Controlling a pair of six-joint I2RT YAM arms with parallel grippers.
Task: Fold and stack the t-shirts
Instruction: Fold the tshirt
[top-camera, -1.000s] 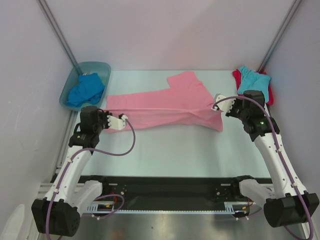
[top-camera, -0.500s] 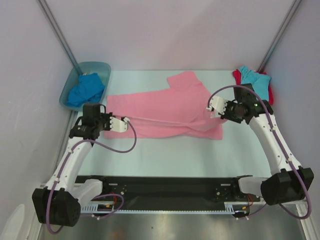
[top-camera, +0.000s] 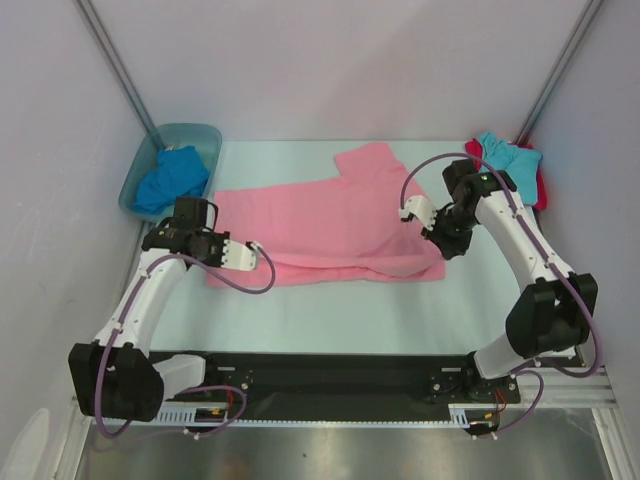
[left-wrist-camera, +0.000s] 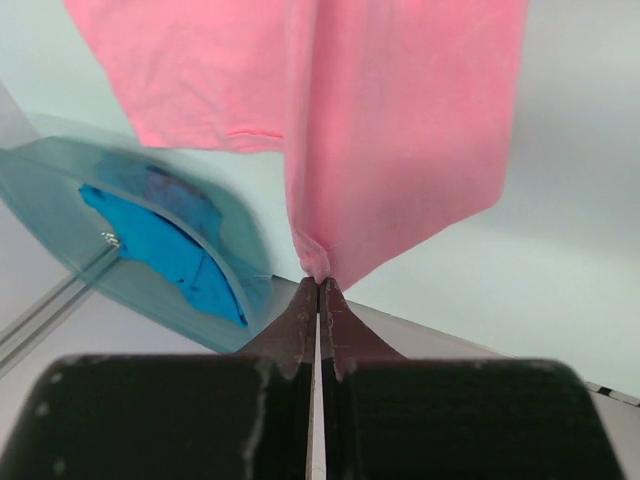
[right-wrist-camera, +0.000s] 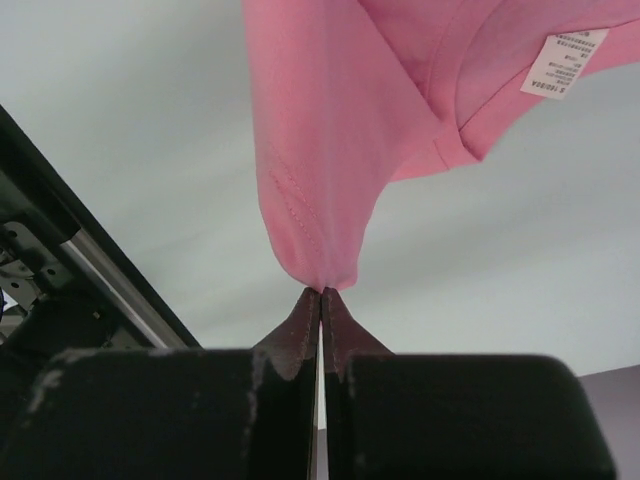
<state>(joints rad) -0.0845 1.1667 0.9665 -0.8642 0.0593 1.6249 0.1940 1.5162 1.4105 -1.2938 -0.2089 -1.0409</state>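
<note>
Left claw: tips pressed together on a small pinch of the soft pink short-sleeved cloth t-shirt. The cloth hangs off the tips as a doubled sheet.

Right claw: also clamped on the same shirt, at a stitched hem corner. A white care label shows just beyond it.

Between the two claws the shirt lies spread across the pale green desk, its near edge lifted.

Behind the left claw is a translucent blue-green plastic tub holding a crumpled royal blue t-shirt. Behind the right claw, a turquoise t-shirt lies on a red t-shirt.

Risks: both holds look like thin nips at the very tips. Uneven pull between the claws could slip one corner free and leave the fold skewed. Sag in the middle could crease it.
</note>
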